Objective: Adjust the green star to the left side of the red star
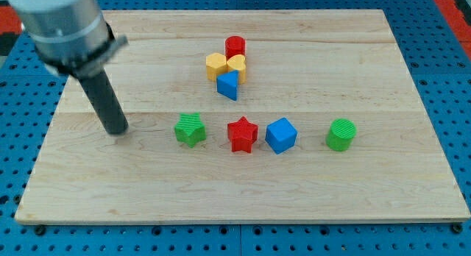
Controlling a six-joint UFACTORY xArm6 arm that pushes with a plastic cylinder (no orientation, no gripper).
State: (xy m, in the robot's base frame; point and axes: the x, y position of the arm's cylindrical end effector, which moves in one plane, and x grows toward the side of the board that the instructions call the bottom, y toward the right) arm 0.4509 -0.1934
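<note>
The green star (190, 129) lies on the wooden board (243, 190), left of the red star (241, 134), with a small gap between them. My tip (118, 131) rests on the board to the left of the green star, about a block and a half away, touching no block. The dark rod rises from it toward the view's top left.
A blue cube (280, 134) sits just right of the red star, with a small gap between them. A green cylinder (341, 134) stands further right. Near the view's top middle sits a cluster: red cylinder (235, 46), two yellow blocks (215, 65) (237, 65) and a blue triangle (228, 85).
</note>
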